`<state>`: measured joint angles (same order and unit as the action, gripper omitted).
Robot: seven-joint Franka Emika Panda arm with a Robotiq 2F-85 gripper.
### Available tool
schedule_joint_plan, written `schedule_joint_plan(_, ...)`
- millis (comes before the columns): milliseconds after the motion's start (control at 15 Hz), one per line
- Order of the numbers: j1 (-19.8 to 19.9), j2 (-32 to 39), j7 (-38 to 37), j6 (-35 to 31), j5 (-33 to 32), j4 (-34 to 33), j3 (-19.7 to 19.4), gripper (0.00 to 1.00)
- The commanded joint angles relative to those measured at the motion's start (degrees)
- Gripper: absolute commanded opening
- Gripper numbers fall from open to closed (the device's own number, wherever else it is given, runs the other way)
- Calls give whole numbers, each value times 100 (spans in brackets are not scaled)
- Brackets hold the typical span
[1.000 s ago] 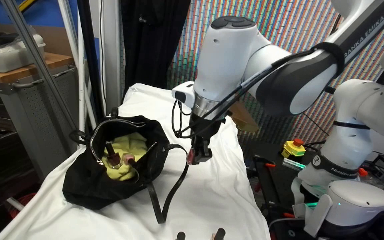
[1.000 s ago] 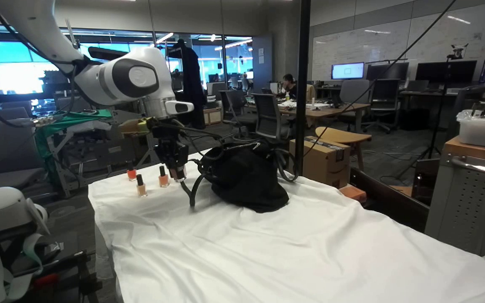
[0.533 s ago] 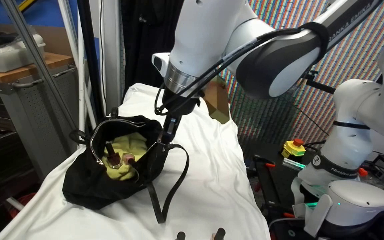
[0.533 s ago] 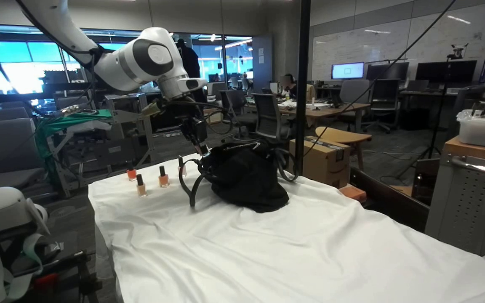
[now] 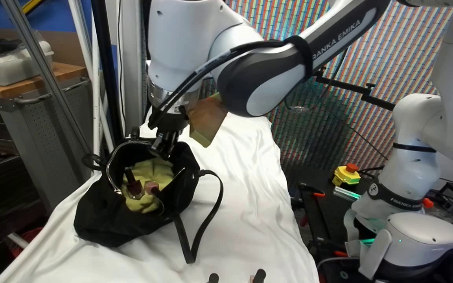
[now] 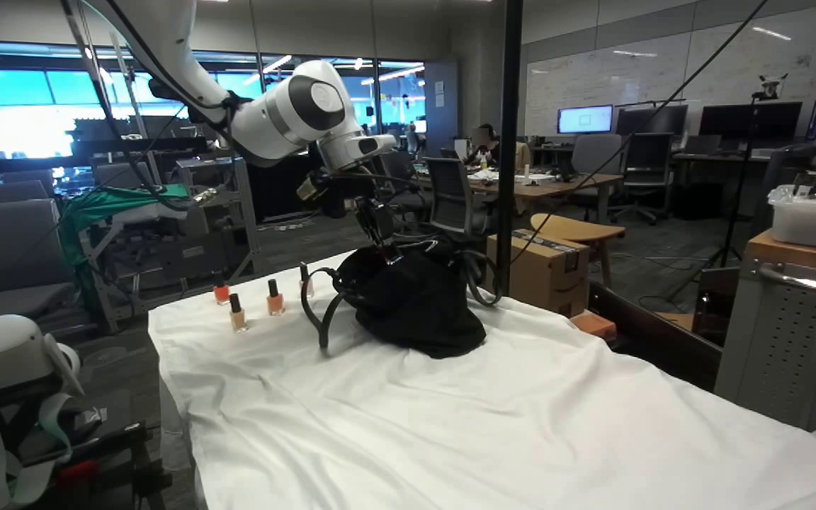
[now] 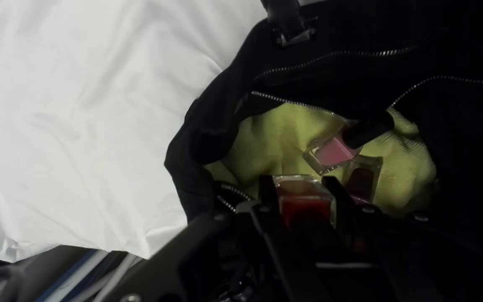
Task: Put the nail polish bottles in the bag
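Wrist view, below centre: your tool [image 7: 299, 188] clamps the red bottle [image 7: 307, 204] over the open bag [image 7: 208, 130], pink bottle [image 7: 333, 153] just up and right of it; drop height is hard to judge.

Above the silver collar [image 5: 159, 93], the arm [image 5: 179, 43] is smooth white, lettered "FRANKA EMIKA" on a dark strip [image 5: 338, 39]. Black cables [image 5: 250, 46], cinched by a black band [image 5: 304, 53], pass a charcoal joint cover [image 5: 238, 82] and cross the collar; below it, the black gripper [image 7: 300, 186] shows round metal screws [image 7: 368, 209].
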<state>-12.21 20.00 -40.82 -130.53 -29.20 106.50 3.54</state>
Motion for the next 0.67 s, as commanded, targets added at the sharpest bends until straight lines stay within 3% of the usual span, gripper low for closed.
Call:
schedule_joint_plan(0, -241, 641, -103, 475, 114, -958, -217, 18)
schedule_joint_plan(600, -532, 1475, -541, 803, 99, -2034, -636, 23)
